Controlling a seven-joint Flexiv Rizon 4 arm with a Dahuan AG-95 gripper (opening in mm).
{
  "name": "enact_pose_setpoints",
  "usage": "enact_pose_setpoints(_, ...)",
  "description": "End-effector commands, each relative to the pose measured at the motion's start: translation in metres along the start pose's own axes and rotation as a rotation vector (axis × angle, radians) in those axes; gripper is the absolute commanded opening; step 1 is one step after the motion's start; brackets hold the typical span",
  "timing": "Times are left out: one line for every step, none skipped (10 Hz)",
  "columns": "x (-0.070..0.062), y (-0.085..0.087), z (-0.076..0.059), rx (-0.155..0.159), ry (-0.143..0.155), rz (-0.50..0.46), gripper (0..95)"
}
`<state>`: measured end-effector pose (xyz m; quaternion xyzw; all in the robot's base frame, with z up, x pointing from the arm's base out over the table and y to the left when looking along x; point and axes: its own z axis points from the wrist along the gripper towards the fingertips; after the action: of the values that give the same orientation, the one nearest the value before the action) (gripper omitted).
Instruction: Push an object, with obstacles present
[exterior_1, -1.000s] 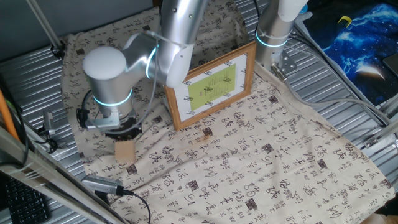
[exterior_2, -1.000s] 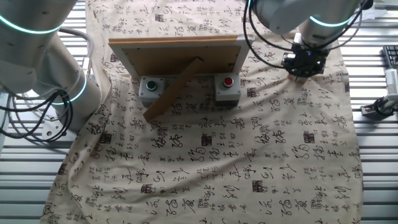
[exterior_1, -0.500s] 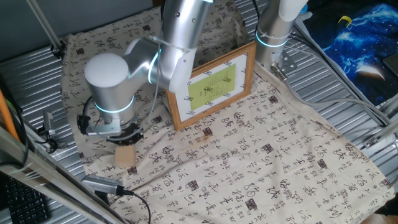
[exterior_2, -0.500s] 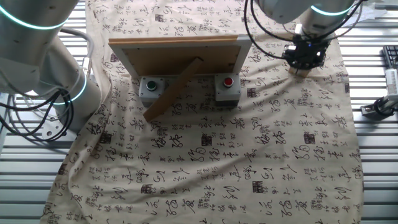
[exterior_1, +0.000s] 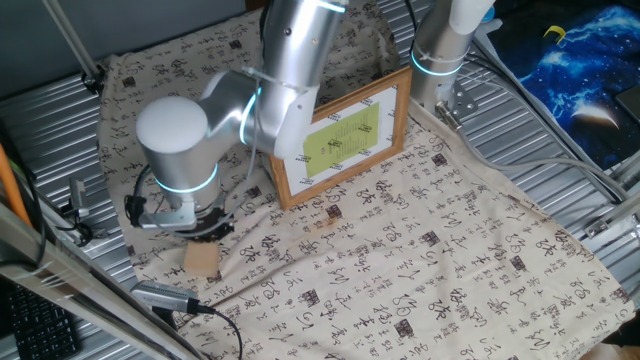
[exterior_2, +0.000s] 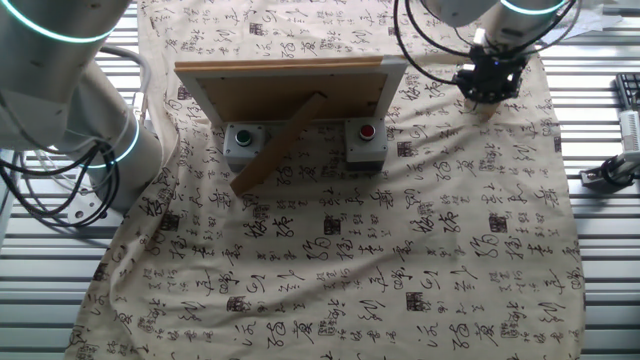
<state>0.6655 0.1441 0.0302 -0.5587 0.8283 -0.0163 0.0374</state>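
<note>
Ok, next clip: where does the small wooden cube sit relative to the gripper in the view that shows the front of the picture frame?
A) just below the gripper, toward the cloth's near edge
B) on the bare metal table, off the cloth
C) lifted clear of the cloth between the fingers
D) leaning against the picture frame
A: the wooden cube lies on the patterned cloth just below the gripper, well apart from the picture frame.

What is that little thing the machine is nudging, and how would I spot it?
Start at the standing picture frame on the patterned cloth. Follow the silver arm down to its black gripper; just below lies a small wooden cube, plain tan, unlike the writing-covered cloth.
</note>
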Motion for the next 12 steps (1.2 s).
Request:
enact_pose_setpoints(-0.013,0.001,0.000,0.000,0.004,0.014,0.0)
enact_pose_setpoints(-0.016,0.001,0.000,0.001,0.004,0.018,0.0)
enact_pose_setpoints(-0.025,0.002,-0.001,0.001,0.005,0.027,0.0)
enact_pose_setpoints(-0.032,0.000,-0.003,0.001,0.005,0.034,0.0)
enact_pose_setpoints(-0.036,0.000,-0.004,0.001,0.006,0.037,0.0)
enact_pose_setpoints(-0.040,0.000,-0.005,0.002,0.007,0.043,0.0)
enact_pose_setpoints(-0.042,0.001,-0.005,0.002,0.005,0.051,0.0)
enact_pose_setpoints(-0.043,0.002,-0.004,0.003,0.006,0.062,0.0)
enact_pose_setpoints(-0.043,0.003,-0.005,0.001,0.007,0.083,0.0)
enact_pose_setpoints(-0.043,0.006,-0.011,-0.005,0.010,0.113,0.0)
enact_pose_setpoints(-0.042,0.009,-0.018,-0.007,0.011,0.136,0.0)
enact_pose_setpoints(-0.042,0.013,-0.026,-0.008,0.011,0.161,0.0)
